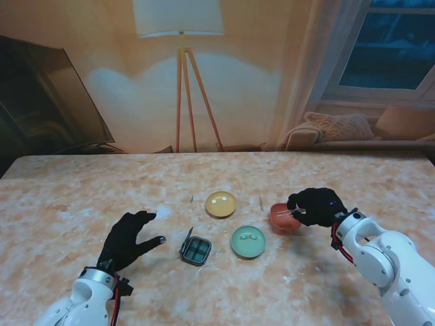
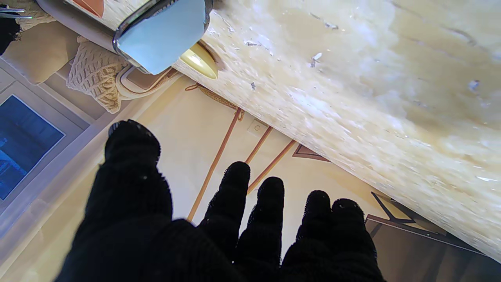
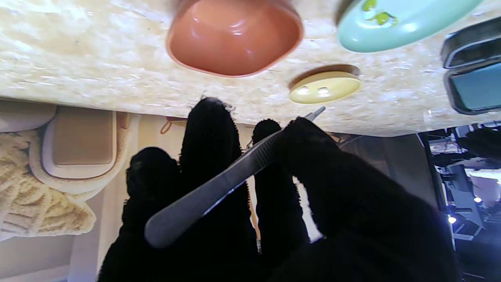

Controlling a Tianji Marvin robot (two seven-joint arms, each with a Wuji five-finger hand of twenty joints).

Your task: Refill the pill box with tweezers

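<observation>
A: Fingers of the right hand (image 1: 317,207) pinch the tweezers (image 3: 219,188), thumb pressing the shaft against the curled fingers. Tips point toward the dishes, over the near rim of the red bowl (image 1: 285,217).

B: Left hand (image 1: 129,239)?

A: Spread, holding nothing, hovering above the table (image 1: 68,204) well left of the pill box (image 1: 196,250).

B: Pill box state?

A: Lid up, compartments showing, just left of the green dish (image 1: 248,242). No compartment looks to hold a pill from the stand.

B: Pills?

A: Two pale ones in the yellow dish (image 1: 221,204), farther from me than the box. Green-yellow pieces in the green dish. Red bowl looks bare in the right wrist view.

B: Step in hand?

A: Tool gripped, nothing between the tips that I can see. My judgement: early, at the first pick-up.

B: Next move?

A: Likely swing the tips left to a dish with pills, lower them around one piece, squeeze lightly, then carry it to an open compartment. Small slippery target; grip angle matters.
</observation>
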